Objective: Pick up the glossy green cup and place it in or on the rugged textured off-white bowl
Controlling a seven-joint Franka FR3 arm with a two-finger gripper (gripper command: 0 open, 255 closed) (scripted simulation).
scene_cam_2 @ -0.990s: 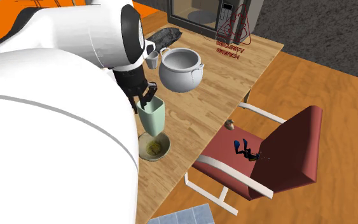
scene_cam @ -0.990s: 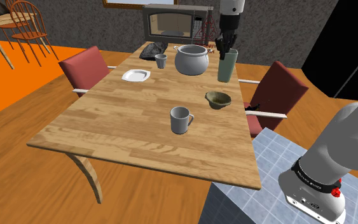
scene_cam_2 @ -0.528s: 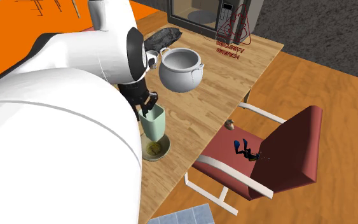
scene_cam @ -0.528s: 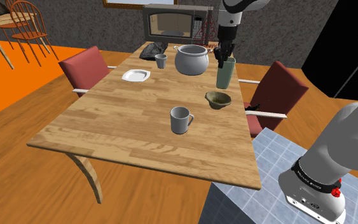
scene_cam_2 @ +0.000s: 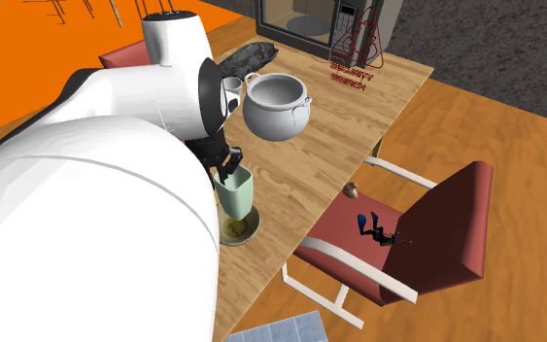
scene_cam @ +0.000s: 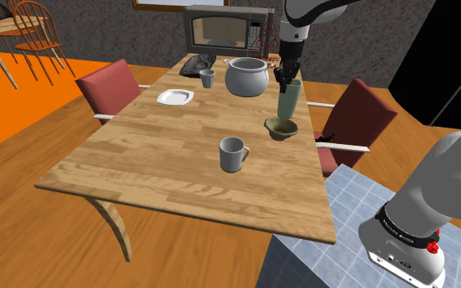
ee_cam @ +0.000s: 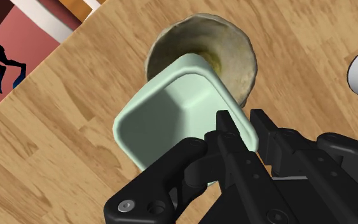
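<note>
Wooden table point(ee_cam: 75, 114) beneath; claw point(ee_cam: 241, 127) pinches pale green, square-rimmed cup point(ee_cam: 165, 121).

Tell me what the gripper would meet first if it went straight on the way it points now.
The gripper, shut on the cup, points down at the bowl. The held cup's base would likely reach the bowl first; the gap between them is unclear.

Home dining area: a wooden table point(scene_cam: 163, 155) flanked by red chairs point(scene_cam: 110, 86) lies beneath the gripper point(scene_cam: 286, 80), with a microwave point(scene_cam: 224, 29) and a pot point(scene_cam: 246, 78) just beyond it and a wooden floor point(scene_cam: 40, 237) all around.
</note>
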